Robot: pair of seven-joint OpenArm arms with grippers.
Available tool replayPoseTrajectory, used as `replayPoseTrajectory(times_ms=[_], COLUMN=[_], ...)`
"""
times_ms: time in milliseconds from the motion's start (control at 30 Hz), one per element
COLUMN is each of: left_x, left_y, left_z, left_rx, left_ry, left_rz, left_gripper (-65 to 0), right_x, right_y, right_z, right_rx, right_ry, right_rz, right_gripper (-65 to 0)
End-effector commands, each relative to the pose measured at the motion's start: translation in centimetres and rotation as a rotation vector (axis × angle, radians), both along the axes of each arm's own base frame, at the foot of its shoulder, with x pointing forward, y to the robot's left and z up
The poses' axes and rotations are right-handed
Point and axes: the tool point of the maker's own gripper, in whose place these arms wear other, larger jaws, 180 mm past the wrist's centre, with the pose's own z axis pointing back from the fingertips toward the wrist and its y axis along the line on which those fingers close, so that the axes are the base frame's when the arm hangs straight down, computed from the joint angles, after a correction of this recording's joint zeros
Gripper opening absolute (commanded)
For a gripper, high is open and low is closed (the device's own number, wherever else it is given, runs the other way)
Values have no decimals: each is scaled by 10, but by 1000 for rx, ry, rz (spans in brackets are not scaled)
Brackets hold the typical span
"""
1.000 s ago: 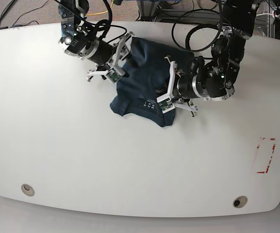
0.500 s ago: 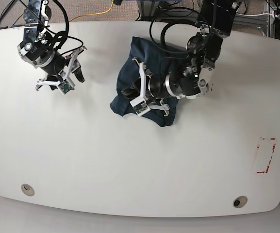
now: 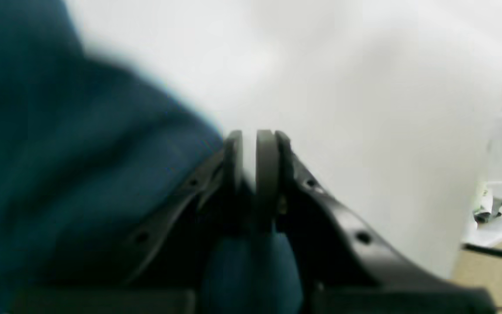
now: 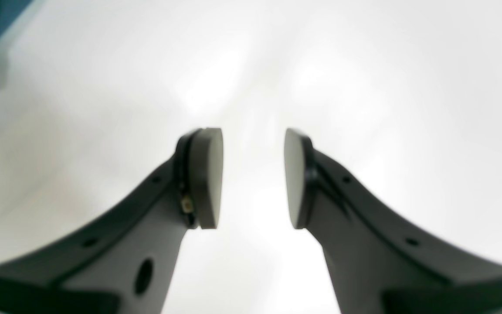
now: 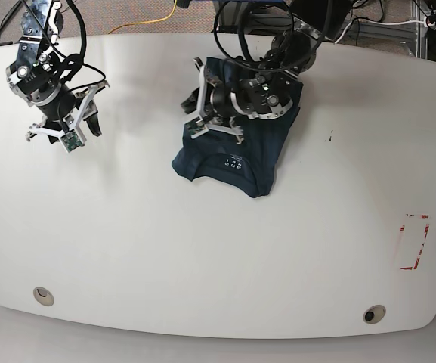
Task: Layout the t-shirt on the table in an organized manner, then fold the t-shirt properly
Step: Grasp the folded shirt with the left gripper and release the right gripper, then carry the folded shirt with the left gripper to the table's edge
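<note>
White table [image 5: 202,249]: left hand [image 3: 254,150] shut over t-shirt [image 5: 236,144]; right hand [image 4: 253,179] parted, empty.

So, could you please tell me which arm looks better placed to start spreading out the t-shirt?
The left. Its claw sits at the t-shirt, jaws nearly shut by the fabric's edge, while the right claw hangs open over bare table, well away from it.

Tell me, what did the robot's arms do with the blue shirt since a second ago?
The right hand swung away toward the table's left edge in the base view and now hovers open over bare white. The left hand slid across the shirt to its left edge; its pads look nearly closed. The shirt stayed much where it was.
</note>
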Motion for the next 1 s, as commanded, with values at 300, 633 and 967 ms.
replayPoseTrajectory(times_ms=[300,633,967], left_x=[49,69,53], left_y=[133,248,332], left_z=[-11,1,-3], left_rx=[61,140,229], left_ry=[0,-13,37], left_rz=[249,405,467], left_gripper=[-614,-614,-614], right_x=[3,2,4], right_y=[7,13,14], right_z=[4,3,4], right_rx=[32,52,53], right_ry=[-34,-34,-38], right_rz=[-16,-16,-14], right_gripper=[-433,-433,-433])
